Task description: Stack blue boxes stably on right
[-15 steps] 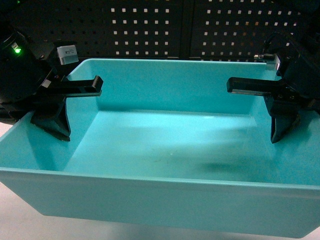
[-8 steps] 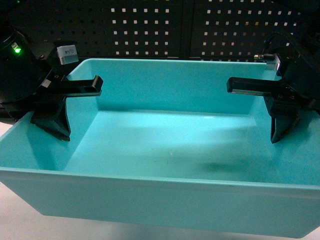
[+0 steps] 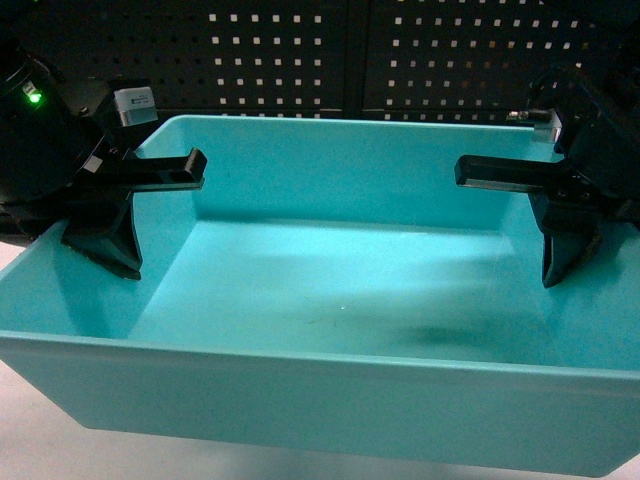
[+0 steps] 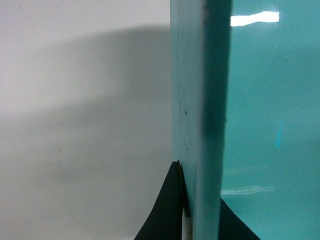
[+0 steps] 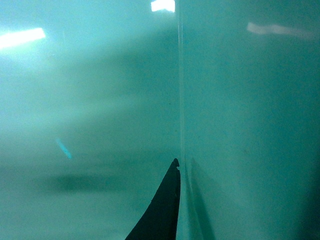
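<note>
One blue box [image 3: 330, 290], a light turquoise tub, fills the head view and hangs above the white surface between both arms. My left gripper [image 3: 105, 262] is shut on the tub's left wall, one black finger inside. In the left wrist view that gripper [image 4: 200, 202] has a finger on each side of the wall [image 4: 200, 100]. My right gripper [image 3: 573, 275] is shut on the right wall. The right wrist view shows one finger [image 5: 162, 210] against the turquoise wall [image 5: 240, 125]; the other is only a shadow behind it. No other blue box is in view.
A black pegboard [image 3: 300, 50] stands behind the tub. A white tabletop [image 4: 75, 125] lies below the left wall, and a strip of it shows under the tub [image 3: 30, 440].
The pegboard behind has slid a little to the left in the head view. The tub and both grippers keep the same places and grip.
</note>
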You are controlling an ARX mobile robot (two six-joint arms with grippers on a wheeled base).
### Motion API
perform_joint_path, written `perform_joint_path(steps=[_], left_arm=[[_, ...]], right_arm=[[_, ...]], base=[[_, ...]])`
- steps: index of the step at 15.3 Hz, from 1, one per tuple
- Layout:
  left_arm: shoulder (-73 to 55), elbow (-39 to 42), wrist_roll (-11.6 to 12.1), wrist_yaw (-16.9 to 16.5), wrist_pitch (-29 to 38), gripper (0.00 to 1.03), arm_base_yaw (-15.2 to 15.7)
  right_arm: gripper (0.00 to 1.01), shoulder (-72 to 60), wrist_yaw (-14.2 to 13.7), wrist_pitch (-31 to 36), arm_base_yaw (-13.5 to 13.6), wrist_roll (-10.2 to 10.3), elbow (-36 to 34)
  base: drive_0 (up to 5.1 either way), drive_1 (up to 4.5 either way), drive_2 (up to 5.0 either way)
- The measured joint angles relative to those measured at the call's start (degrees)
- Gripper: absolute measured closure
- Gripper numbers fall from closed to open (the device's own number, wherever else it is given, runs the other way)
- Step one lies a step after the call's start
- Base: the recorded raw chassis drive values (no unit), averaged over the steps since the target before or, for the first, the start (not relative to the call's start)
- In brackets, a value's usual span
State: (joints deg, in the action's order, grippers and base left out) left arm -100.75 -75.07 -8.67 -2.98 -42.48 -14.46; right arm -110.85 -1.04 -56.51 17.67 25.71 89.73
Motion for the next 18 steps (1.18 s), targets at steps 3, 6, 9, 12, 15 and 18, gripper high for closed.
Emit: perform_joint_path(steps=[3,6,9,12,15,18], left_arm=[[0.0,0.0,0.0,0.0,-0.1,1.01,0.0],[0.0,0.0,0.0,0.0,-0.1,1.01,0.0],[0.2,0.0,0.0,0.2,-0.1,1.01,0.1],[0.3,0.0,0.0,0.1,0.0,1.01,-0.4],[0.3,0.0,0.0,0.0,0.0,1.01,-0.1],[0.3,0.0,0.0,0.2,0.0,1.01,0.2]], right_arm=[[0.94,0.0,0.0,0.0,0.0,0.0,0.1],[0.94,0.0,0.0,0.0,0.0,0.0,0.1],[0.94,0.0,0.0,0.2,0.3,0.0,0.1],[0.94,0.3,-0.2,-0.2,-0.1,-0.1,0.1],[0.94,0.3,-0.1,0.0,0.0,0.0,0.1],[0.94,0.3,-0.1,0.2,0.3,0.0,0.1]], base=[[4.7,-3.93,0.3],[3.4,-5.1,0.4],[2.4,-6.12,-0.7],[-0.4,-3.23,-1.4],[1.3,-3.33,-3.3],[2.8,-5.52,-3.4]])
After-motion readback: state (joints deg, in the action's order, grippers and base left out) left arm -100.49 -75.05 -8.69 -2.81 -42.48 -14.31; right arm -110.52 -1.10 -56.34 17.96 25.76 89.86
